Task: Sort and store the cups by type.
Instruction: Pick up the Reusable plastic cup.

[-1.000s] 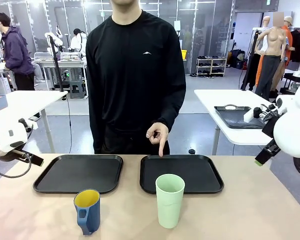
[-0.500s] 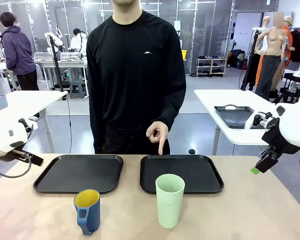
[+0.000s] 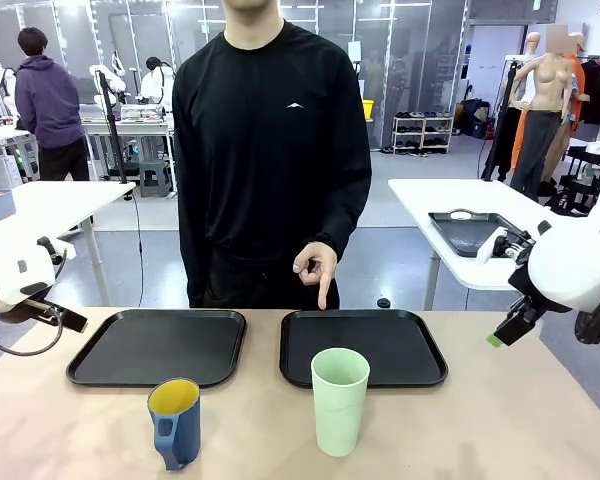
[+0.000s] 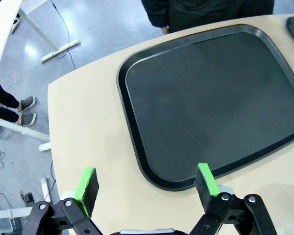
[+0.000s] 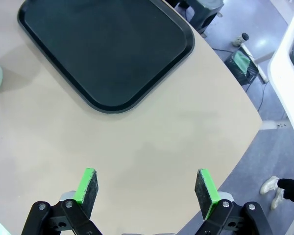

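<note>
Your right pincer [image 5: 147, 186] was wide open with nothing between its green pads [image 5: 88, 185]. It hung over the bare table [image 5: 152, 132], out past the 3 o'clock side of the right tray [image 3: 363, 345]. Your left pincer [image 4: 146, 181] was wide open and held nothing too. It hung just off the 9 o'clock corner of the left tray [image 3: 158, 345].

Both cups stood upright on the table, not in a tray. The mint-green tumbler [image 3: 339, 400] stood just at the 6 o'clock edge of the right tray. The blue mug [image 3: 176, 422], yellow inside, stood near the 6 o'clock edge of the left tray. Its handle faced your side. The two cups were well apart, and both trays had nothing in them.

The person's hand [image 3: 317, 270] pointed one finger down at the 12 o'clock rim of the right tray.

I think you were at the very start, with no cup picked up yet. The finger looked like a hint to fill the right tray first. The tumbler was nearest your right pincer, so that looked like the cup to go for. You would need to swing toward 9 o'clock, come down low and put one pad on each side of it. It is tall and could tip, so close gently, lift straight up, and set it in the right tray.
</note>
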Controlling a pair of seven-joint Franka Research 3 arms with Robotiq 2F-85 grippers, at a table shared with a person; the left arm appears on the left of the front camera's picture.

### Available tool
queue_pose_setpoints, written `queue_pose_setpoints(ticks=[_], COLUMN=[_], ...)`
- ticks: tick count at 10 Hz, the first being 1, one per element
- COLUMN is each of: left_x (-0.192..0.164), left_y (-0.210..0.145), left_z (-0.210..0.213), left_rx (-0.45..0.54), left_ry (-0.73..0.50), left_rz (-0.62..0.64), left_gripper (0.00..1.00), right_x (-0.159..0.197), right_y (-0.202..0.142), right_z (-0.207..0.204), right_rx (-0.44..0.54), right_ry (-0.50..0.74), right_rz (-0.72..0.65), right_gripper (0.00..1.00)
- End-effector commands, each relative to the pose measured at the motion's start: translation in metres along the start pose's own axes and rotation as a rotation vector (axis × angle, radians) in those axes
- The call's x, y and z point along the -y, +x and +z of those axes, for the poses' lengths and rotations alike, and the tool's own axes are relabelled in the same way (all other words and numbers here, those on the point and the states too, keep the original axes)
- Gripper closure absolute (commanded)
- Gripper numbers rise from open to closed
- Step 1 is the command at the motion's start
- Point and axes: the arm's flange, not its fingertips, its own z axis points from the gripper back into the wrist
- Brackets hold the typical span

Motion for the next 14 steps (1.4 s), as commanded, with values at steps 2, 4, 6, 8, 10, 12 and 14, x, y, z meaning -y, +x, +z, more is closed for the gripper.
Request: queue_pose_setpoints(ticks=[2, 4, 6, 8, 10, 12, 14], left_x=[0.000, 0.000, 0.000, 0.000, 0.000, 0.000, 0.000], left_y=[0.000, 0.000, 0.000, 0.000, 0.000, 0.000, 0.000], left_z=[0.000, 0.000, 0.000, 0.000, 0.000, 0.000, 0.000], left_rx=[0.000, 0.000, 0.000, 0.000, 0.000, 0.000, 0.000], left_ry=[0.000, 0.000, 0.000, 0.000, 0.000, 0.000, 0.000], left_rz=[-0.005, -0.005, -0.005, -0.005, -0.005, -0.005, -0.005], left_gripper=[0.00, 0.00, 0.00, 0.00, 0.00, 0.00, 0.00], right_x=[-0.001, 0.009, 0.015, 0.020, 0.026, 0.031, 0.026], right_y=[-0.003, -0.007, -0.026, -0.049, -0.071, -0.090, -0.101], right_z=[0.010, -0.017, -0.042, -0.041, -0.044, -0.049, -0.057], right_rx=[0.005, 0.023, 0.006, 0.026, 0.042, 0.132, 0.204], right_ry=[0.037, 0.044, 0.032, -0.019, 0.030, 0.126, 0.151], right_rz=[0.004, 0.043, 0.038, 0.020, 0.085, 0.135, 0.180], right_gripper=[0.00, 0.00, 0.00, 0.00, 0.00, 0.00, 0.00])
